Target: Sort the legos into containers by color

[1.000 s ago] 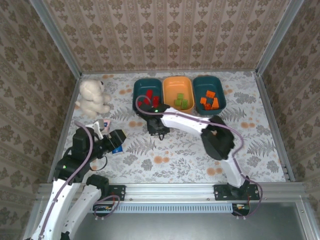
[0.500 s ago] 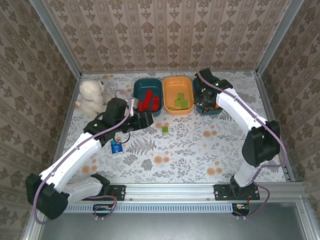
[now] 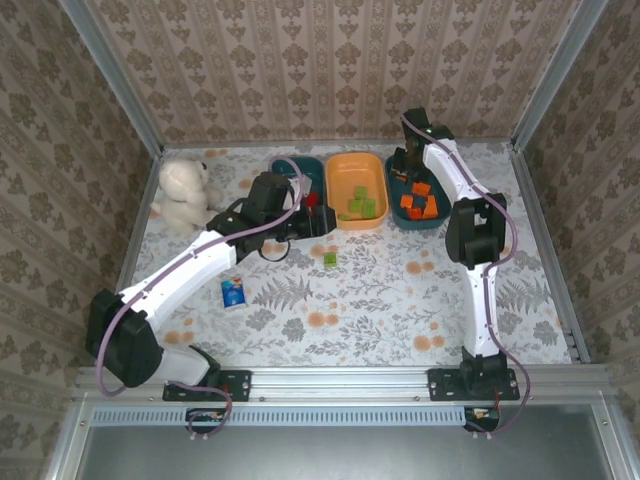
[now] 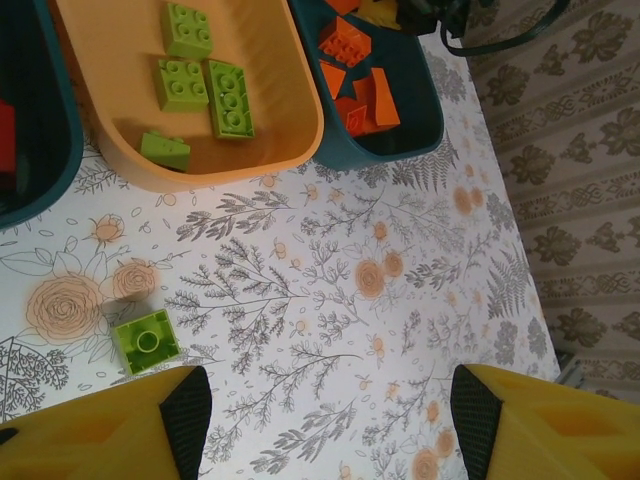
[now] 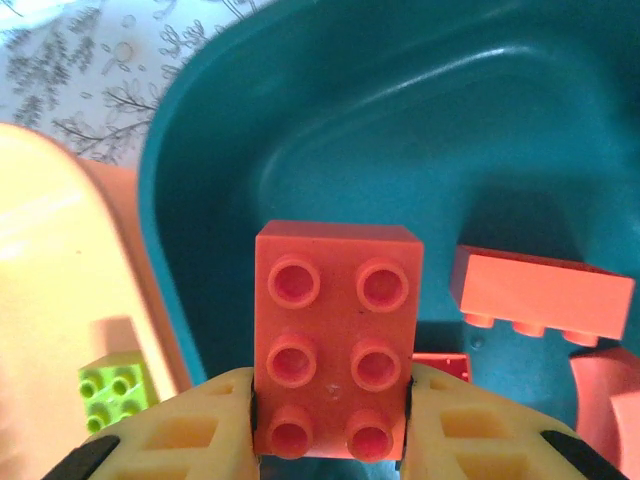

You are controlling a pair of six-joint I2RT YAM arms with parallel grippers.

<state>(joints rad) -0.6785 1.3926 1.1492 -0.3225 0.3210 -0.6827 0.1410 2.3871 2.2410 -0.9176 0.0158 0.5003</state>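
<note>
Here the right tool (image 5: 335, 425) grips an orange brick (image 5: 335, 320) above the teal tub (image 5: 420, 110).

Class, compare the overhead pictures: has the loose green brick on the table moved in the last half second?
No. The loose green brick lies at the same spot, on the near side of the orange tub.

Near-right table (image 3: 400, 310) open (lego (image 3: 329, 259) centre, carton (image 3: 233, 292) left).

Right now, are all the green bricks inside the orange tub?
No, one green brick lies on the table, outside the orange tub.
</note>
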